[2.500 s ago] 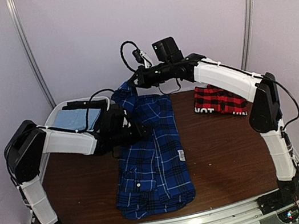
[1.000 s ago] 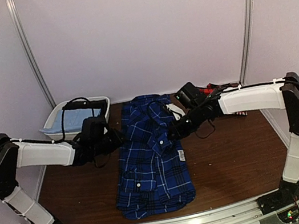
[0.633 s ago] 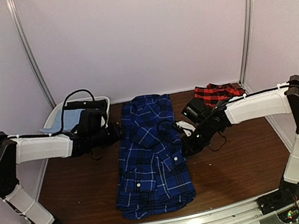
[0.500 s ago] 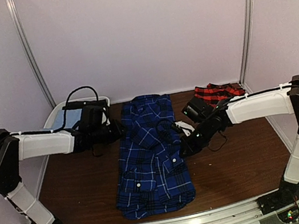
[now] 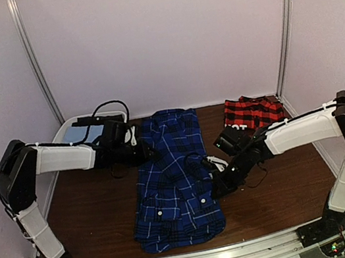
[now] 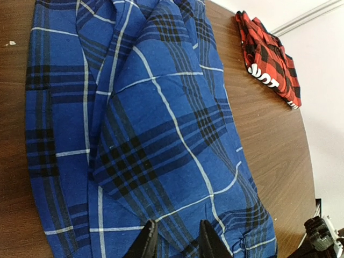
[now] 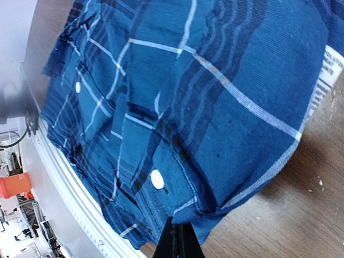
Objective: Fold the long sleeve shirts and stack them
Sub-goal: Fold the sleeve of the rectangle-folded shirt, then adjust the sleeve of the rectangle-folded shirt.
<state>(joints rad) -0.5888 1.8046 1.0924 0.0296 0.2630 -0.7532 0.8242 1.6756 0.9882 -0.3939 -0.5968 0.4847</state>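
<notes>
Both sides of the near-to-far dark blue shirt [image 5: 170, 189] covered: right fingers [image 7: 175, 239] clamp its cuff, left fingers [image 6: 146, 243] apart.

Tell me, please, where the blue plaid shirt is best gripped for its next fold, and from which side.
Probably the near hem, at its two corners, from above: the blue plaid shirt lies flat and lengthwise, collar far, hem by the table edge nearest the arms, so lifting it toward the collar would halve it.

Pale lilac walls [image 5: 163, 37], dark wooden table [image 5: 87, 211]
</notes>
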